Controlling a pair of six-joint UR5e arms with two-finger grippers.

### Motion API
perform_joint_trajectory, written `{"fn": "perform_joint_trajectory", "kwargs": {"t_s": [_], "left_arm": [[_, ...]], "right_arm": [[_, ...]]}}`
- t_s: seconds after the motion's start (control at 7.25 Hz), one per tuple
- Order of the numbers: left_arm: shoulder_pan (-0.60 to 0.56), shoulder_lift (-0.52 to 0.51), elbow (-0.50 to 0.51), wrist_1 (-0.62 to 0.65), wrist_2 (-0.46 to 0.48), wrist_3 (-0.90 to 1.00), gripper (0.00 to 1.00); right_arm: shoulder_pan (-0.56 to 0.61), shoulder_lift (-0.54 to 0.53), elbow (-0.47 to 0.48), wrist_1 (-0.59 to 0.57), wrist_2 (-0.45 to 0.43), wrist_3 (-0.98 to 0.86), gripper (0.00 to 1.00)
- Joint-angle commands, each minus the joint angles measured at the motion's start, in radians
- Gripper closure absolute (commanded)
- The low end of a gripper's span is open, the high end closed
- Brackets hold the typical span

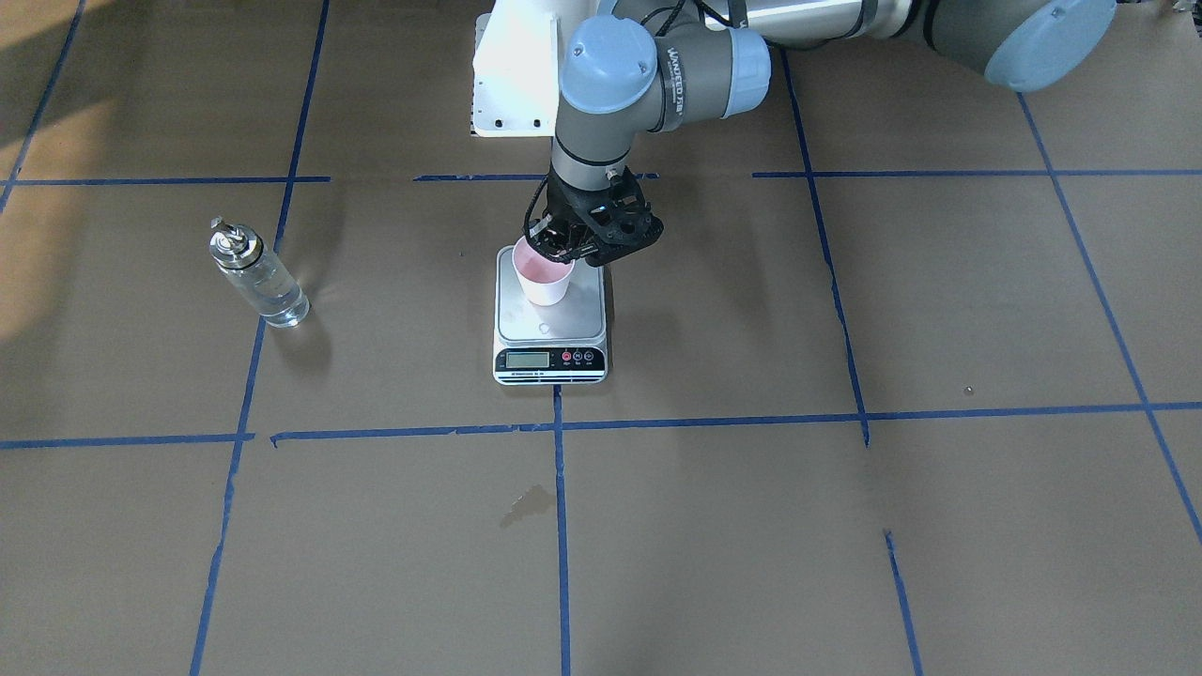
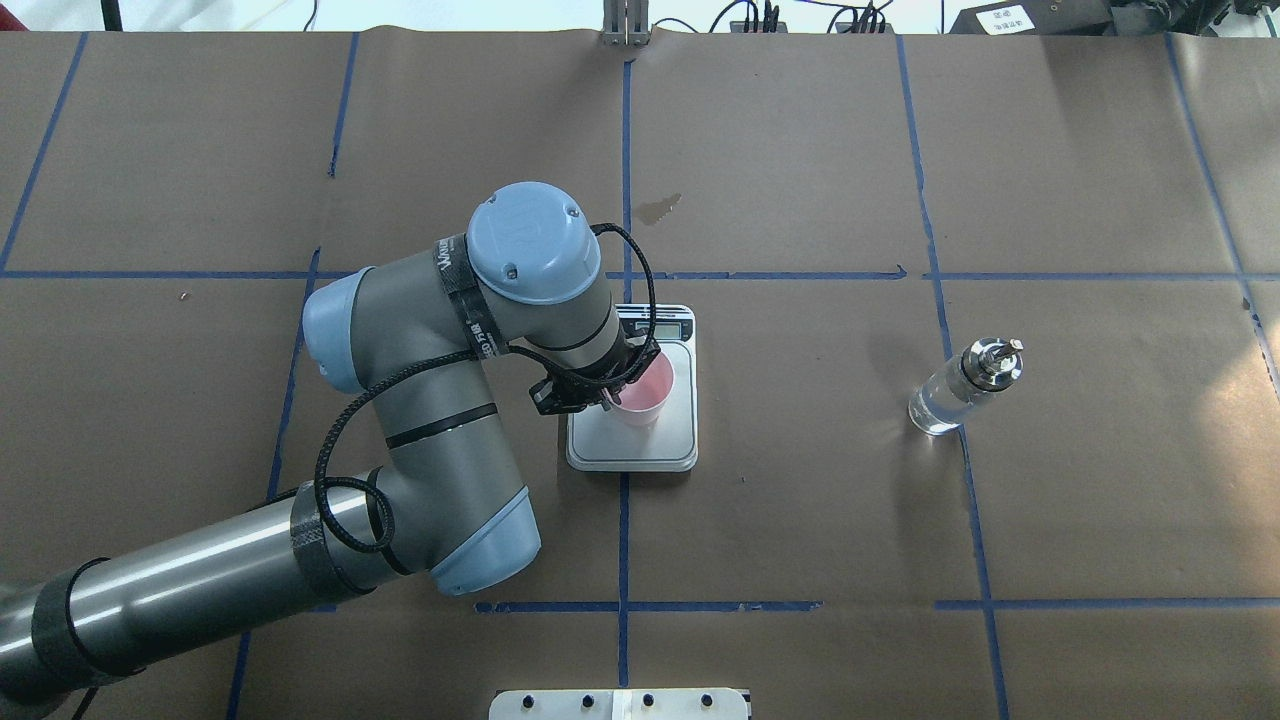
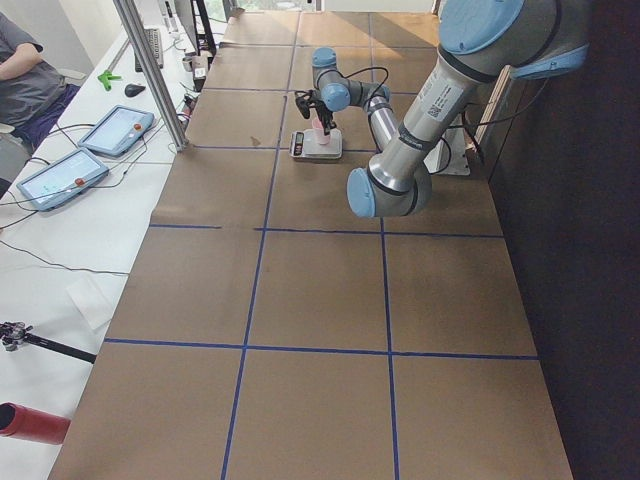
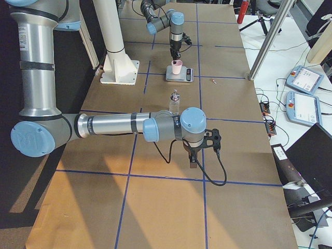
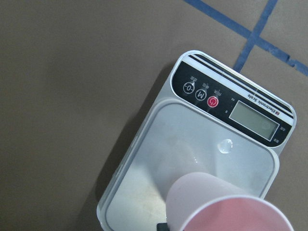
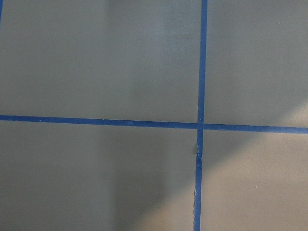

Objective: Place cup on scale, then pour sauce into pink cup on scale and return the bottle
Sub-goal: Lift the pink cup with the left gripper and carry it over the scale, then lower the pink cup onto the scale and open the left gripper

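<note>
The pale pink cup (image 1: 543,277) stands upright over the far half of the scale (image 1: 563,324), on or just above its steel plate. My left gripper (image 1: 561,246) is shut on the cup's rim from the robot's side. In the left wrist view the cup (image 5: 226,207) fills the bottom edge above the scale's plate (image 5: 192,149). The clear glass bottle (image 2: 960,390) with a silver spout holds clear sauce and stands alone well to the scale's right in the overhead view. My right gripper (image 4: 193,158) hangs over bare table; I cannot tell whether it is open.
Brown paper with blue tape lines covers the table (image 2: 800,500). A small dark stain (image 1: 528,505) lies in front of the scale. The robot's white base (image 1: 512,75) stands behind the scale. The right wrist view shows only paper and tape.
</note>
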Motion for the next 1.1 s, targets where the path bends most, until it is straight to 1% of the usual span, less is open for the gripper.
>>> {"fn": "perform_joint_trajectory", "kwargs": {"t_s": [0.0, 0.14, 0.28, 0.41, 0.55, 0.69, 0.83, 0.97], "left_arm": [[-0.002, 0.015, -0.041, 0.004, 0.006, 0.024, 0.00], [-0.007, 0.032, -0.119, 0.020, -0.002, 0.060, 0.00], [-0.027, 0.029, -0.185, 0.097, -0.005, 0.088, 0.00], [-0.072, 0.029, -0.242, 0.163, -0.009, 0.135, 0.00], [-0.134, 0.030, -0.267, 0.210, -0.066, 0.205, 0.00], [-0.209, 0.035, -0.293, 0.257, -0.084, 0.282, 0.00], [-0.243, 0.069, -0.343, 0.296, -0.095, 0.347, 0.00], [-0.290, 0.104, -0.379, 0.313, -0.095, 0.403, 0.00]], "right_arm": [[0.000, -0.002, 0.020, -0.004, -0.001, 0.000, 0.00], [0.000, -0.005, 0.054, -0.014, -0.001, 0.014, 0.00], [0.000, -0.017, 0.145, -0.095, -0.001, 0.026, 0.00], [-0.003, -0.052, 0.298, -0.217, -0.002, 0.058, 0.00], [-0.046, -0.083, 0.415, -0.261, -0.008, 0.154, 0.00], [-0.165, -0.101, 0.515, -0.257, -0.036, 0.322, 0.00], [-0.272, -0.113, 0.596, -0.205, -0.107, 0.497, 0.00], [-0.385, -0.117, 0.632, -0.141, -0.160, 0.670, 0.00]]}}
